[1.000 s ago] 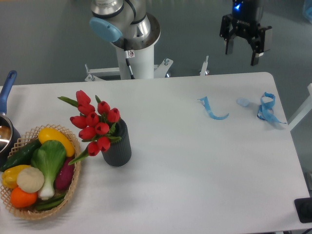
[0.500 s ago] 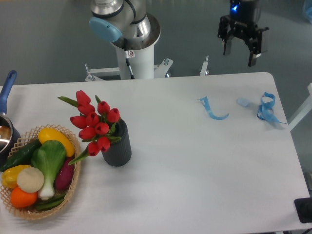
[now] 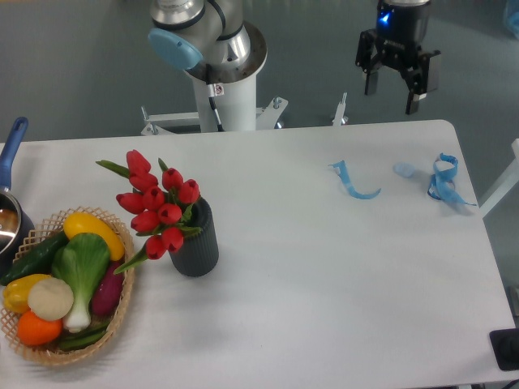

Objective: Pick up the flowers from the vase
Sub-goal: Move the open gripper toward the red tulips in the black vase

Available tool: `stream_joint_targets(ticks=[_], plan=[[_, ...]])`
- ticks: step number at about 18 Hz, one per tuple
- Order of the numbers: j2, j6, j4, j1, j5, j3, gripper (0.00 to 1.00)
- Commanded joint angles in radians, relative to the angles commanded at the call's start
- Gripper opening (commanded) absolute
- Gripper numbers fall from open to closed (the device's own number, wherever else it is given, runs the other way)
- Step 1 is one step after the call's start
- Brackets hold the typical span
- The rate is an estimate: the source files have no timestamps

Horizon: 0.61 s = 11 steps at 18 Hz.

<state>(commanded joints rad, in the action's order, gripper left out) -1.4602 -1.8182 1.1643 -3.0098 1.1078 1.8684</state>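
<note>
Gripper [image 3: 391, 87] sits high at about 1 o'clock in the frame, past the far edge of the tabletop [image 3: 324, 275], jaws spread with a clear gap, nothing between them. Blue light glows on the wrist above it.

The flowers [image 3: 156, 207] are in the vase [image 3: 195, 241], at about 9 o'clock on the tabletop, well apart from the gripper. The red buds lean out of the vase mouth toward 10 o'clock, and a long green leaf droops toward 8 o'clock over the rim of the wicker basket [image 3: 113, 322]. The vase stands upright, dark and ribbed, just beside the basket's right edge; can't tell if the two touch.

The basket at 8 o'clock holds vegetables: yellow pepper [image 3: 95, 232], bok choy [image 3: 79, 271], a purple piece, a white round one, an orange one, and dark green ones along the left and lower edges.

A pot [image 3: 10, 220] with a blue handle is cut off at the left edge, 9 o'clock.

Blue ribbon scraps lie at 2 o'clock on the tabletop: one curled strip [image 3: 352, 182], a small pale piece to its right, and a tangled loop [image 3: 443, 180] near the right edge.

The arm base [image 3: 215, 57] stands behind the tabletop at 12 o'clock.
</note>
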Motion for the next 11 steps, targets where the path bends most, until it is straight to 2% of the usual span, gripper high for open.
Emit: stream_joint_targets(ticks=[3,8,11], plan=[[-0.011,0.097,0.000,0.040,-0.072,0.014,1.00],[-0.008,0.141,0.000,0.098,-0.178,0.092,1.00],[-0.006,0.168,-0.002,0.120,-0.328,0.135,1.00]])
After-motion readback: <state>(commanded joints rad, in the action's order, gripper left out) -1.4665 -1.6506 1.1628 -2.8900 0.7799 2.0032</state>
